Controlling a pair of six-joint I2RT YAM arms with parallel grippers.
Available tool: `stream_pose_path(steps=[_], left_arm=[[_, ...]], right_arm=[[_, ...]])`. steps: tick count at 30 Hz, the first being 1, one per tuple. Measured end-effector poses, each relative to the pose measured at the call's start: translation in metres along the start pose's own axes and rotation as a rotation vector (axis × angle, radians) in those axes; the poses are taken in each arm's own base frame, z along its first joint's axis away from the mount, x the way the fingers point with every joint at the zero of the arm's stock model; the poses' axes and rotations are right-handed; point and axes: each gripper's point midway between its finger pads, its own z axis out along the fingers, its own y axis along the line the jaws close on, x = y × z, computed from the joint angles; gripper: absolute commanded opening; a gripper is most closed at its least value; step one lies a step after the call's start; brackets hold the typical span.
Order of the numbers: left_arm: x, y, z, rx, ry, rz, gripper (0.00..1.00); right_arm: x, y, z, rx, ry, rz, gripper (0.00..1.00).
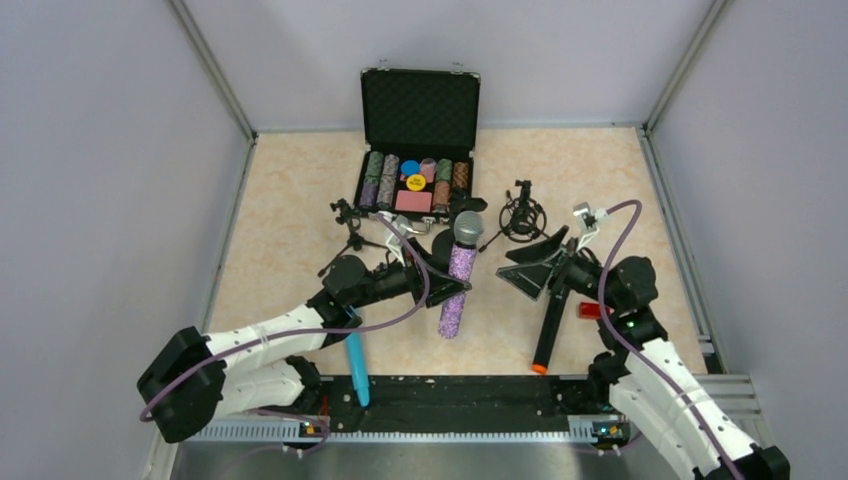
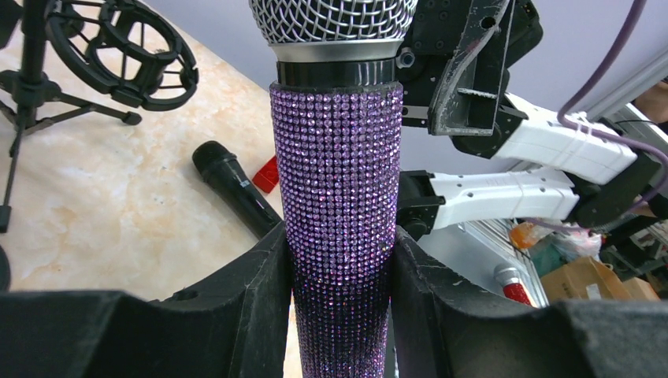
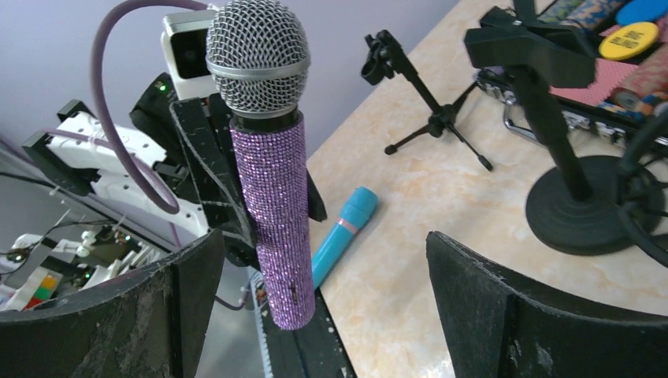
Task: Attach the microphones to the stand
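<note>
The beige marbled table (image 1: pixel 300 200) sits between grey walls. Over its middle, the left gripper (image 2: pixel 339 272) pinches the purple microphone (image 1: pixel 455 290) low on its glittery body, with the long axis close to upright and the silver grille on top. The round-based stand (image 3: pixel 571 209) is close on its far side. The right gripper (image 3: pixel 324 272) hangs spread just right of the microphone, facing it and holding nothing.
</note>
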Motion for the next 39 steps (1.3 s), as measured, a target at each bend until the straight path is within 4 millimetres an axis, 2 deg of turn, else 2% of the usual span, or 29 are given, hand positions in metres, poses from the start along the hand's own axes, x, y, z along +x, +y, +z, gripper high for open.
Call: stream_pose_path(steps=[4, 10, 16, 21, 27, 31, 32, 36, 38, 39], left_arm=[[0.002, -0.004, 0.0, 0.025, 0.012, -0.013, 0.0], [0.01, -0.005, 0.001, 0.045, 0.044, -0.028, 0.0], [0.013, -0.006, 0.0, 0.054, 0.06, -0.04, 0.0], [0.015, -0.005, 0.001, 0.051, 0.065, -0.048, 0.0], [0.02, 0.0, 0.004, 0.05, 0.077, -0.062, 0.0], [0.021, -0.001, 0.005, 0.057, 0.078, -0.073, 0.0], [0.021, -0.002, 0.005, 0.059, 0.077, -0.075, 0.0], [0.017, -0.005, 0.005, 0.073, 0.063, -0.068, 0.0], [0.015, -0.006, 0.005, 0.077, 0.051, -0.069, 0.01], [0.015, -0.005, 0.004, 0.075, 0.048, -0.068, 0.06]], right_arm=[[0.008, 0.008, 0.014, -0.045, 0.024, 0.016, 0.95], [0.028, 0.009, 0.04, -0.068, 0.092, 0.063, 0.94], [0.026, 0.019, 0.059, -0.12, 0.087, 0.056, 0.91], [0.016, 0.027, 0.066, -0.155, 0.046, 0.041, 0.79], [0.017, 0.032, 0.072, -0.186, 0.039, 0.055, 0.68], [0.02, 0.033, 0.075, -0.196, 0.045, 0.069, 0.54], [0.02, 0.033, 0.076, -0.2, 0.045, 0.07, 0.46], [0.017, 0.036, 0.076, -0.213, 0.032, 0.07, 0.03], [0.015, 0.037, 0.076, -0.218, 0.024, 0.063, 0.0], [0.015, 0.037, 0.076, -0.22, 0.023, 0.063, 0.0]])
